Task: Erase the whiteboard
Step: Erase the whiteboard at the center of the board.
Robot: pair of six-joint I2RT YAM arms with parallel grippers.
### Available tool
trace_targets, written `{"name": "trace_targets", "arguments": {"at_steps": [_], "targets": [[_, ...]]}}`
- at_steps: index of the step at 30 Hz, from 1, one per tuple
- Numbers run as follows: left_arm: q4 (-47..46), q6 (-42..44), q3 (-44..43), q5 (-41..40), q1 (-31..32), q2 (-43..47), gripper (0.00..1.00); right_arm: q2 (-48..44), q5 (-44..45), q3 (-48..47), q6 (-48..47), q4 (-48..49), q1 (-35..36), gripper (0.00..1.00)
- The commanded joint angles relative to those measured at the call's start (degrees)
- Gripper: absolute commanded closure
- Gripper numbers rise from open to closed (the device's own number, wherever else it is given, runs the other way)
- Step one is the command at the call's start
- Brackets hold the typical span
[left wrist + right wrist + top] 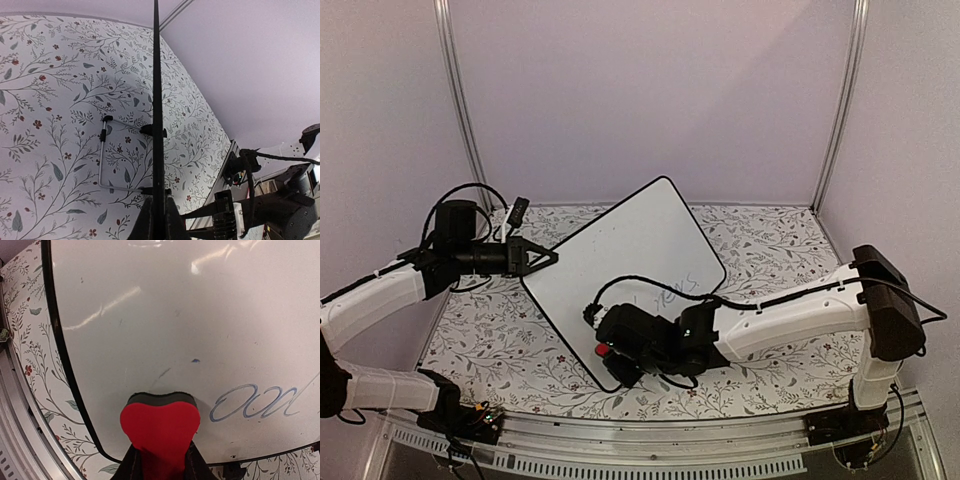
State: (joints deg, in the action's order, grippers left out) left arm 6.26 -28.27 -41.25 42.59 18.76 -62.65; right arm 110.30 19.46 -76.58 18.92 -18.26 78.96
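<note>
We see a glossy white rectangular whiteboard [640,245] with a thin black frame, bearing blue-grey cursive handwriting [255,402] at the right wrist view's lower right. The red heart-shaped eraser block [160,425] has a black felt edge. The white tablecloth [50,100] carries grey-green leafy sprigs and small red flowers.

Whiteboard [630,250] set cornerwise on middle of table [490,330], left gripper [545,257] clamped on its left corner, eraser [160,422] in right gripper [610,355] on board near front corner, handwriting [252,404] just right of eraser, far corner toward back wall [650,100]
</note>
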Motion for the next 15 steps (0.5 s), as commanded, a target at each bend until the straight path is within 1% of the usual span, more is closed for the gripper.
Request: {"name": "trace_targets", "arguments": {"at_steps": [1,9,15], "targets": [[-0.4,1.2,0.7,2.5,0.3,0.6,1.00,1.9,2.7,-4.2,-2.9,1.4,-3.2,1.00],[-0.4,1.2,0.6,2.5,0.3,0.6,1.00,2.9,2.0,-9.0,-6.5,1.3,-5.4,1.00],[-0.4,1.2,0.6,2.6,0.2,0.5,1.00,3.5,-0.2,-7.0,-5.8,1.5,-5.7,1.00]]}}
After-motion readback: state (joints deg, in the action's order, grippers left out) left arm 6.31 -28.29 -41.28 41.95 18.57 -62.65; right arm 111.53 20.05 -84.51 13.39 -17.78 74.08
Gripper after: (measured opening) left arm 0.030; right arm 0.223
